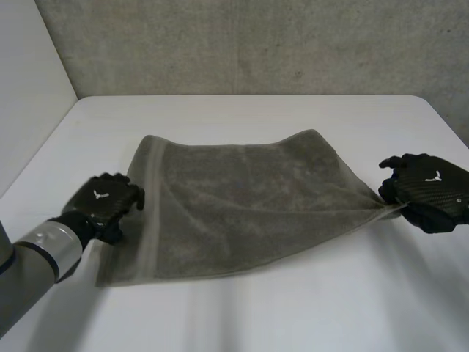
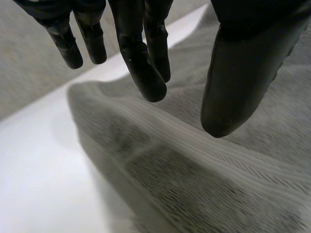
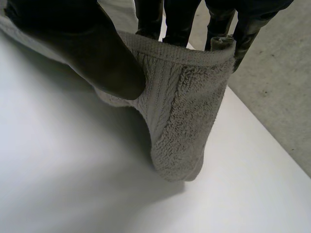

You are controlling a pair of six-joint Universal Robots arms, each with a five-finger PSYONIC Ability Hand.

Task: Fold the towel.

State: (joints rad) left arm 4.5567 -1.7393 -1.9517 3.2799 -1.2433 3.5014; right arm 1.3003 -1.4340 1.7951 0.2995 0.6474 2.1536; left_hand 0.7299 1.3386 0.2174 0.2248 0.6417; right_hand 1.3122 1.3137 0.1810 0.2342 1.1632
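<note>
A grey towel (image 1: 249,205) lies spread on the white table, its right corner pulled up towards my right hand (image 1: 429,187). In the right wrist view the thumb (image 3: 87,53) pinches the towel's hemmed corner (image 3: 189,111) against the fingers, and a flap hangs down to the table. My left hand (image 1: 102,202) sits at the towel's left edge, near the middle of that side. In the left wrist view its fingers (image 2: 141,68) and thumb (image 2: 243,73) hang apart just above the banded edge of the towel (image 2: 204,184), with no cloth between them.
Bare white table (image 1: 256,315) runs in front of the towel and behind it up to a concrete wall (image 1: 256,44). The table's left edge and a pale side wall (image 1: 29,81) lie beyond my left arm.
</note>
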